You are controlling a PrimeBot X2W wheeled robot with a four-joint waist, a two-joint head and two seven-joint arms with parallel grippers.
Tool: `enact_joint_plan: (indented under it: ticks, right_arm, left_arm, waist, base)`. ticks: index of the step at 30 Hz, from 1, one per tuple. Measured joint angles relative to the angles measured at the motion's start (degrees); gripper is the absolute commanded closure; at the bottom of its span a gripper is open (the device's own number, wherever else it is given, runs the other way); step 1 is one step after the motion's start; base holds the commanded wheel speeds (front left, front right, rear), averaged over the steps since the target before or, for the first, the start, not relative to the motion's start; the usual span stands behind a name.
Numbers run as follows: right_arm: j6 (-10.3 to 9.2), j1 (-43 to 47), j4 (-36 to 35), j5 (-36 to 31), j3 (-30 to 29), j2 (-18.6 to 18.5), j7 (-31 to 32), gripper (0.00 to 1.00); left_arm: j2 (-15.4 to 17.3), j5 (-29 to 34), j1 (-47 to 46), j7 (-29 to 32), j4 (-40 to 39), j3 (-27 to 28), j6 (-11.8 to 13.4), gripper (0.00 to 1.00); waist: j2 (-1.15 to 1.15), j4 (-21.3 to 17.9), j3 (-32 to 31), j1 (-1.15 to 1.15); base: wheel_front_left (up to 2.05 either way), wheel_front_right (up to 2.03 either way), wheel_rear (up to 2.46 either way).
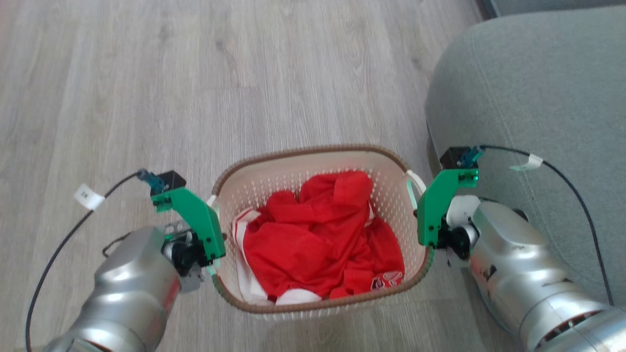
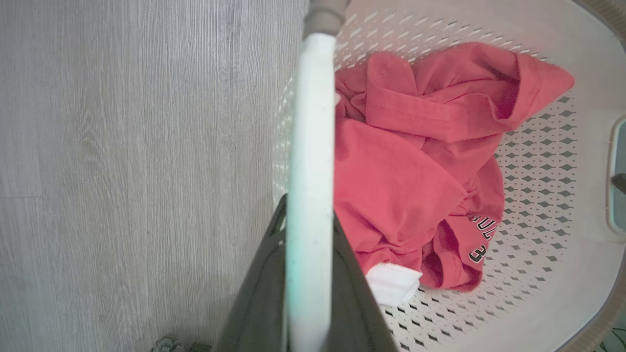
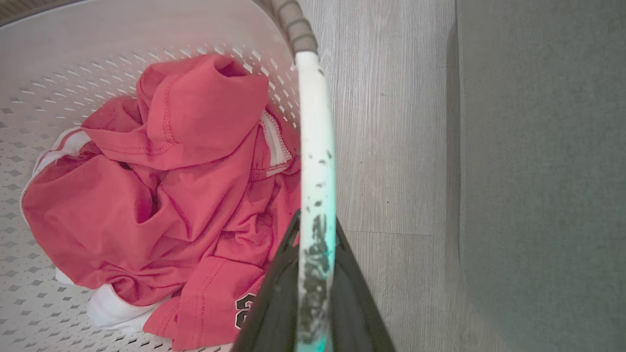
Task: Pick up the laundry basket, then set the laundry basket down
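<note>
The red garment (image 2: pixel 406 186) lying in the laundry basket (image 2: pixel 552 303) bears black, white-edged lettering reading "BUL" above a "3", cut off by a fold, while the white cable tag (image 1: pixel 89 196) carries a mark too blurred to read.

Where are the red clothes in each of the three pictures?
Head view: the red clothes sit lower middle, inside the laundry basket.
Left wrist view: the red clothes lie right of centre, right of the white handle.
Right wrist view: they fill the left half, left of the other white handle.
Shared landmark: the basket's holey cream wall around the clothes.
</note>
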Motion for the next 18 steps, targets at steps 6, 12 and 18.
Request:
enact_joint_plan:
  ticks: [6, 12, 18]
  right_arm:
    - [0.00, 1.76, 0.05, 0.51, 0.05, 0.12, 0.82, 1.00]
    - [0.00, 1.78, 0.24, 0.91, 0.18, 0.14, 1.01, 1.00]
    - [0.00, 1.81, 0.26, 0.93, 0.45, 0.16, 1.01, 1.00]
  left_arm:
    - [-0.01, -0.07, 1.55, 0.74, 0.08, -0.15, 0.00, 1.00]
    - [0.00, -0.53, 2.03, 1.04, 0.13, -0.25, 0.01, 1.00]
    - [-0.01, -0.86, 2.04, 1.05, 0.16, -0.27, 0.01, 1.00]
  waist:
    - [0.00, 0.10, -2.51, 0.00]
    - [0.00, 0.21, -3.16, 0.00]
    - [0.00, 0.16, -3.59, 0.00]
  base:
    - [0.00, 0.00, 0.00]
    - [0.00, 0.00, 0.00]
    - [0.00, 0.00, 0.00]
